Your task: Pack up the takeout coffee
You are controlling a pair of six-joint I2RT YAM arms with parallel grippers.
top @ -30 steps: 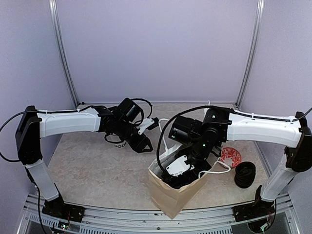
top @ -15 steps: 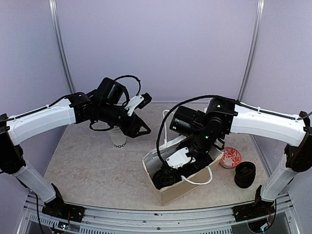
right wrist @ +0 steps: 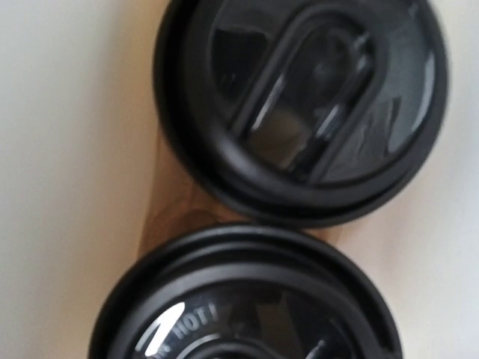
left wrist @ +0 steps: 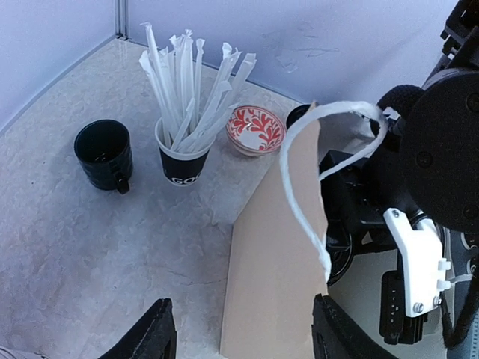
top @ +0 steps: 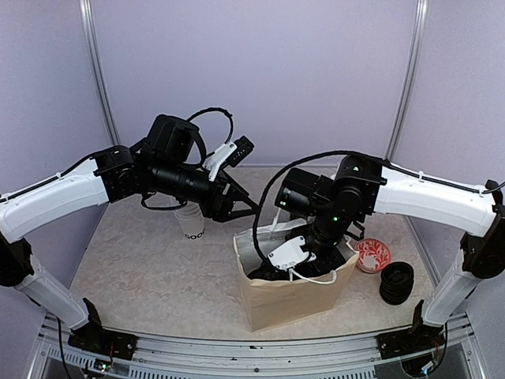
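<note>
The right gripper (top: 276, 272) is lowered into the mouth of the brown paper bag (top: 288, 304). Its fingertips are hidden by the bag wall and lie outside its own camera's field, so it cannot be told whether they are spread or pressed together. Directly beneath it, the right wrist view shows the takeout coffee as two round black lids, almost touching. The upper lid (right wrist: 299, 105) is at 12 o'clock and the lower lid (right wrist: 247, 307), embossed "HOT!", is at 6 o'clock, with pale bag walls at 3 and 9 o'clock.

The left gripper (left wrist: 243, 340) has its fingers (left wrist: 153, 336) spread partway in the air above the bag's far left side. The bag stands upright, and a white cord handle (left wrist: 314, 164) arches above its rim.

Beyond the bag, the left wrist view shows a black cup of white sticks (left wrist: 182, 161), with a dark mug (left wrist: 105, 153) at its 9 o'clock and a red-patterned bowl (left wrist: 256, 129) at its 2 o'clock. In the overhead view, a white lettered cup (top: 189, 225) stands on the table (top: 142, 268) at the bag's 10 o'clock, its top hidden under the left arm.
</note>
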